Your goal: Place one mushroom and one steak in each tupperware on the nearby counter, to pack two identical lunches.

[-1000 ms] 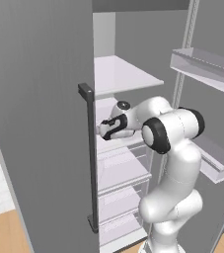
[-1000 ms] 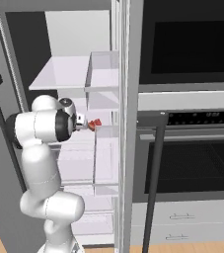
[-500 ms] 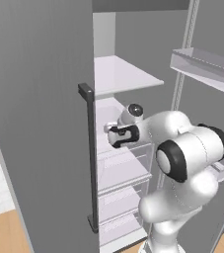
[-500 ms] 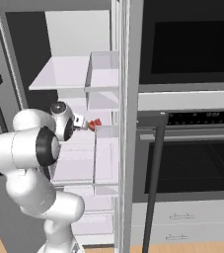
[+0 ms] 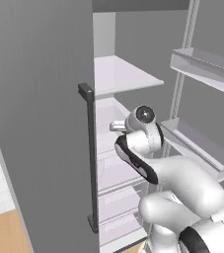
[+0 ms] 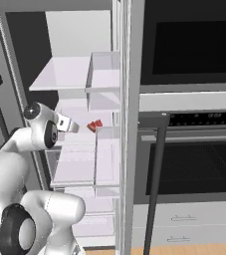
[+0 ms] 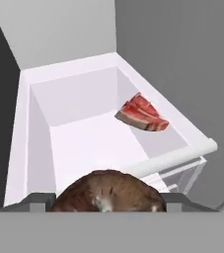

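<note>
A dark-brown mushroom (image 7: 108,189) sits between my two finger tips at the bottom of the hand view, with my gripper (image 7: 105,200) shut on it. Past it, a red steak (image 7: 142,114) with pale fat edges lies at the right side of a white fridge bin (image 7: 39,113). In the right base view my gripper (image 6: 69,125) hangs just left of that steak (image 6: 94,124), at the mouth of the open fridge. In the left base view my gripper (image 5: 116,126) points into the fridge at mid height. The tupperware and the counter are out of view.
The closed fridge door with its dark vertical handle (image 5: 90,158) stands close on the left. Door racks (image 5: 202,64) jut out on the right. Glass shelves (image 6: 64,74) run above and below the hand. A black oven (image 6: 194,164) is right of the fridge.
The arm has folded back toward the cameras, its elbow now large in both base views. The gripper with the mushroom has drawn a little out of the fridge, away from the steak.
</note>
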Motion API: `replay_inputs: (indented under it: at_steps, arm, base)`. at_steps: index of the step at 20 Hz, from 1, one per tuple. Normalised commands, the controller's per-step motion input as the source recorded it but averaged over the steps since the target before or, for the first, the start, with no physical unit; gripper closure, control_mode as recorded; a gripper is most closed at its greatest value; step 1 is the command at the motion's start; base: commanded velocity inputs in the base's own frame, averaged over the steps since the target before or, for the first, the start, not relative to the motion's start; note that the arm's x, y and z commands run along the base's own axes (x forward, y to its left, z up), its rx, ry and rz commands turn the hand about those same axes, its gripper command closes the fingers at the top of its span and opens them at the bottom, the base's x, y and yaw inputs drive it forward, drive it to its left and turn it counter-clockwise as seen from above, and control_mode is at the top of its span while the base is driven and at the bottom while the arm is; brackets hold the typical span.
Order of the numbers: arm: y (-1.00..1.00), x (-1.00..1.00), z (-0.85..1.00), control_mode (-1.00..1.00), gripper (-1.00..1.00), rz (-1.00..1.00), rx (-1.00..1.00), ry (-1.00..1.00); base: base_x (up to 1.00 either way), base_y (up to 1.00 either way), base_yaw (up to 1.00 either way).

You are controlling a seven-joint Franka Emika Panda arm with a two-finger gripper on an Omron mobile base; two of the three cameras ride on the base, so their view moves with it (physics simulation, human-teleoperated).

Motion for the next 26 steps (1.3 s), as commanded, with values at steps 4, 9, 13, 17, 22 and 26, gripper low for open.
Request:
replay_inputs:
  at_steps: [4, 9, 13, 17, 22, 26]
  arm:
    - [-0.13, -1.00, 0.98, -1.00, 1.00, -0.05, 0.00, 0.08]
    - [-0.03, -1.00, 0.68, -1.00, 1.00, 0.00, -0.01, 0.15]
    - [-0.02, -1.00, 0.18, -1.00, 1.00, 0.00, -0.01, 0.13]
    - [-0.04, -0.75, -0.11, 1.00, 1.00, 0.01, -0.01, 0.02]
    - [0.00, 0.00, 0.00, 1.00, 1.00, 0.00, 0.00, 0.00]
    - [0.00, 0.00, 0.00, 1.00, 1.00, 0.00, 0.00, 0.00]
  base:
    - [0.00, 0.00, 0.00]
    - [0.00, 0.00, 0.00]
    - [0.00, 0.00, 0.00]
    - [-0.25, -0.02, 0.01]
    - [-1.00, -0.03, 0.05]
    - [-1.00, -0.01, 0.05]
